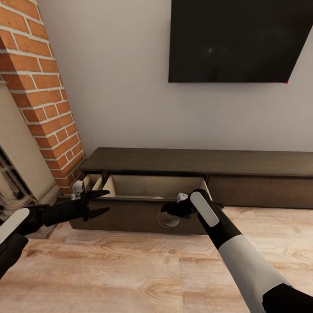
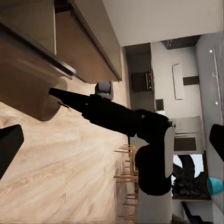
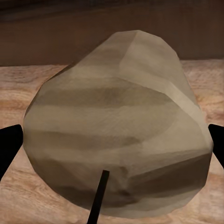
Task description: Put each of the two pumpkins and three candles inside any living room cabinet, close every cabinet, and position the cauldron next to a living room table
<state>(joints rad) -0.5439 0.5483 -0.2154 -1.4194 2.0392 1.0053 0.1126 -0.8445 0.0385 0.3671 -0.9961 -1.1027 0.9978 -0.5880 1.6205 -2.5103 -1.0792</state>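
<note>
The right gripper (image 3: 112, 140) pinched a small, beige, round wax candle (image 3: 116, 126) between its fingers. It looked light, hard and smooth. The left gripper's (image 1: 101, 202) fingers were spread.

A beige candle (image 3: 116, 126), short, matte and cylindrical, is held in front of the cabinet (image 1: 195, 163), just below the front edge of an open drawer (image 1: 152, 188) whose pale wood inside is exposed.

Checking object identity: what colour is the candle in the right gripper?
Beige-tan candle, clearest in the right wrist view.
</note>
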